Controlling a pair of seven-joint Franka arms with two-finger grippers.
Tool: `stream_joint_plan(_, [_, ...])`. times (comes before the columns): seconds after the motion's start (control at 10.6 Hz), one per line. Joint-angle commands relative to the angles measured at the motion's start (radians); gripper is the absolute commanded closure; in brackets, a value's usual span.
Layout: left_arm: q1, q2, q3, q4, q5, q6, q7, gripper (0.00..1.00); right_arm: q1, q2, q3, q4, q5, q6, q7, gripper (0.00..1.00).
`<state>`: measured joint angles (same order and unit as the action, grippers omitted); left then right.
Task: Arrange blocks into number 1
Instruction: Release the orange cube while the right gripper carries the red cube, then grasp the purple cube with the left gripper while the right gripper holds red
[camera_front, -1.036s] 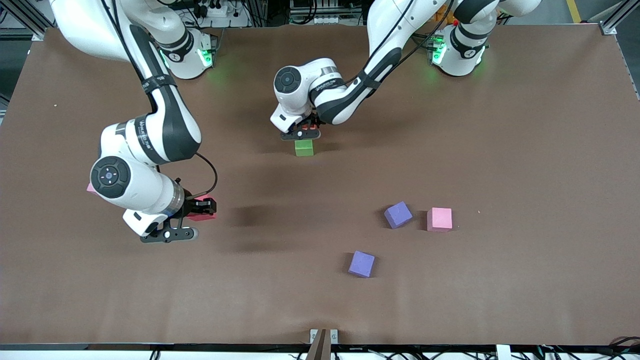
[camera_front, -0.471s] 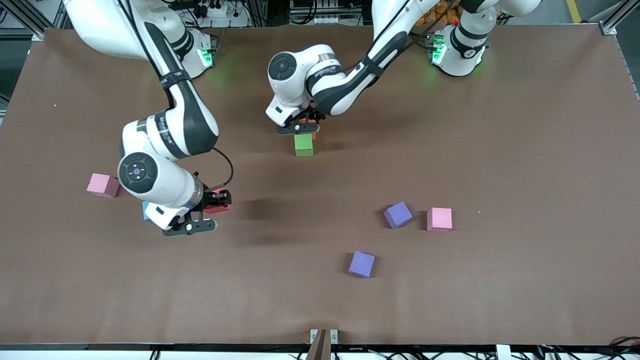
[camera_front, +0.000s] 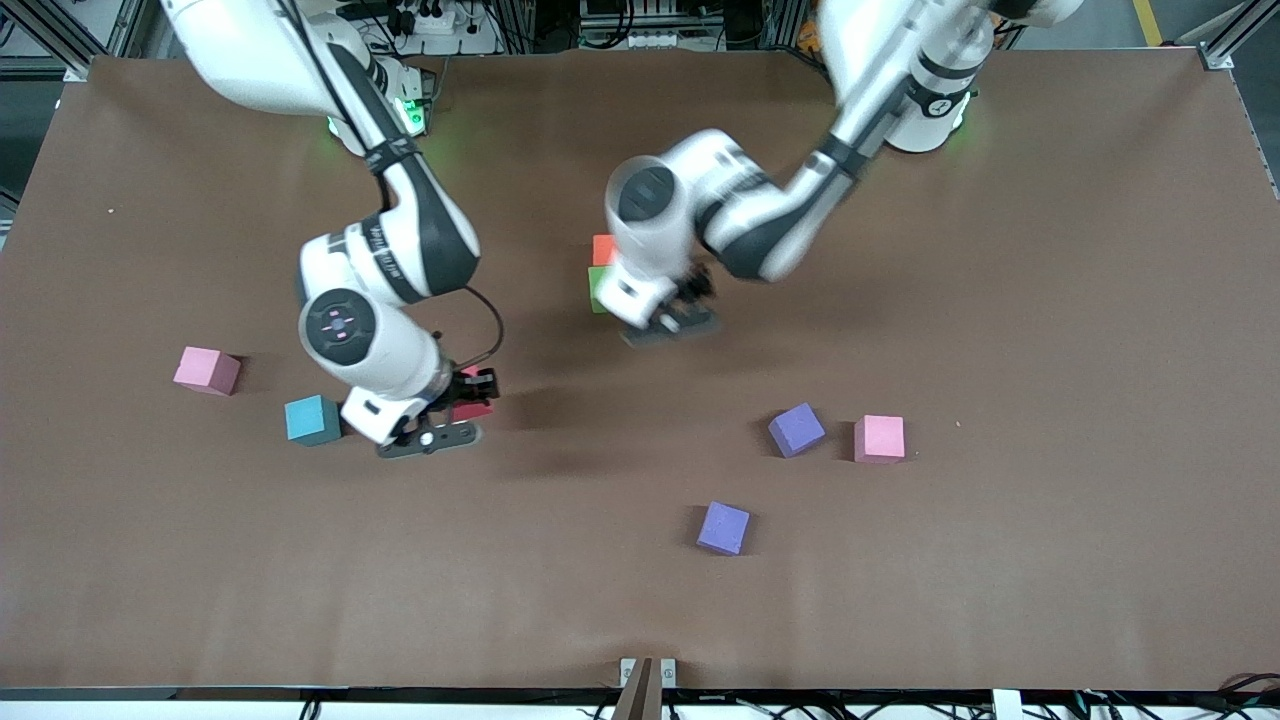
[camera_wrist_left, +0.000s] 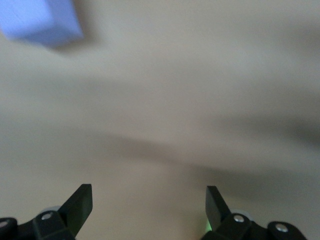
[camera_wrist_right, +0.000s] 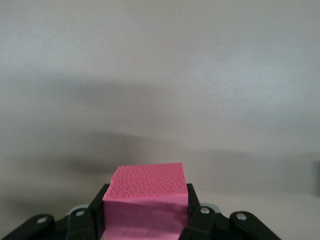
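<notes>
While the deep pink matte foam cube (camera_front: 474, 404) sits pinched between the partly open fingers of the right hand (camera_front: 462, 408), lifted over bare brown worktop (camera_front: 1050, 280) in the middle of the front view toward the right arm's end, the step in hand appears to be carrying it to the column begun in the upper middle of the frame. There the orange foam cube (camera_front: 603, 249) touches the green foam cube (camera_front: 596, 288), the orange one higher in the frame. To do this well, the right arm should probably keep the cube level, as the right wrist view shows it (camera_wrist_right: 146, 192), square its faces to the green cube's, lower it just below green in the frame so that the sides meet in one straight line, and let go only once it rests flat. What stands in the way is the left hand (camera_front: 680, 308): wide open and empty (camera_wrist_left: 147, 200), it hovers over the very spot beside the green cube, and its arm hides part of that cube, so it likely has to clear off first. Lower in the frame lie a light blue foam cube (camera_front: 310, 420) just beside the right hand, a pink foam cube (camera_front: 207, 370) near it, and, well apart toward the left arm's end, a purple foam cube (camera_front: 797, 429) beside a second pink foam cube (camera_front: 879, 438), with another purple cube (camera_front: 723, 528) lowest of all.
</notes>
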<state>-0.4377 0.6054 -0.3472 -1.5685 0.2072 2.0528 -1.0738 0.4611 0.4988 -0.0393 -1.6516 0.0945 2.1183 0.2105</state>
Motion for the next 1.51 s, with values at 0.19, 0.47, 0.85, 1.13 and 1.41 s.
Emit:
stream_joint_plan(0.19, [0.216,-0.021,-0.015,-0.025,0.041,-0.02,0.119,0.0,0.12,-0.02,-0.002,-0.054,-0.001,0.042,0.142,1.0])
stream_joint_plan(0.47, [0.263,-0.015,-0.012,-0.035,0.041,-0.045,0.111,0.0,0.197,0.013,-0.002,-0.054,0.001,0.075,0.209,1.0])
stream_joint_plan(0.85, [0.292,0.017,-0.001,-0.03,0.047,0.077,-0.107,0.0,0.272,0.102,-0.002,-0.054,0.005,0.192,0.318,1.0])
stream_joint_plan(1.13, [0.283,0.042,0.022,-0.031,0.047,0.144,-0.127,0.0,0.298,0.113,-0.002,-0.054,0.005,0.198,0.355,1.0])
stream_joint_plan(1.41, [0.274,0.088,0.027,-0.033,0.117,0.211,-0.19,0.0,0.326,0.124,-0.002,-0.054,0.005,0.195,0.395,1.0])
